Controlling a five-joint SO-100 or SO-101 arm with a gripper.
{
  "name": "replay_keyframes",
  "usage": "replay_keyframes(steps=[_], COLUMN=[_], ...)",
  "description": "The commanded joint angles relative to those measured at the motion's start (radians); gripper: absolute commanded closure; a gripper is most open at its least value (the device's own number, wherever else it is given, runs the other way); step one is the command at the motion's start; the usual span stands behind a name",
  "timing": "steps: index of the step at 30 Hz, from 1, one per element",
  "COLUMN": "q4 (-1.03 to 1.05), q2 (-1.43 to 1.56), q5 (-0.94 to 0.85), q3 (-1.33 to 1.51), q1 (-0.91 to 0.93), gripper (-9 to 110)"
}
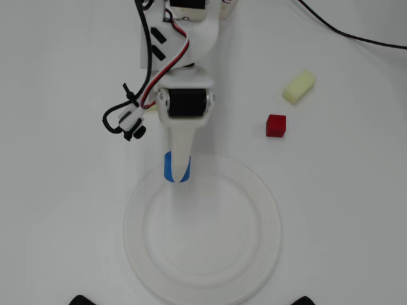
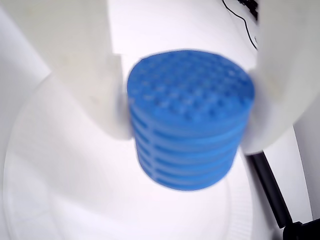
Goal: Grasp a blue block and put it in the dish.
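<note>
Gripper (image 1: 177, 170) with blue block (image 1: 168, 168) over the dish's (image 1: 254, 190) upper-left rim.

A plain white table (image 1: 57, 210) fills the whole overhead view, evenly and brightly lit, with a black cable (image 1: 356, 37) crossing its upper right corner.
</note>
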Motion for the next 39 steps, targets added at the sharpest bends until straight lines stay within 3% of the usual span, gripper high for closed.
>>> replay_keyframes(steps=[1,24,29,34,39], q4=[-0.017,-0.017,-0.008,0.035,0.172], q2=[-0.063,-0.351,-0.353,-0.321,-0.242], q5=[0.003,-0.014,-0.035,-0.035,-0.026], q3=[-0.103,-0.227,-0.225,-0.227,-0.285], q1=[-0.015,-0.063,-0.066,-0.066,-0.061], gripper=[101,100,92,75,68])
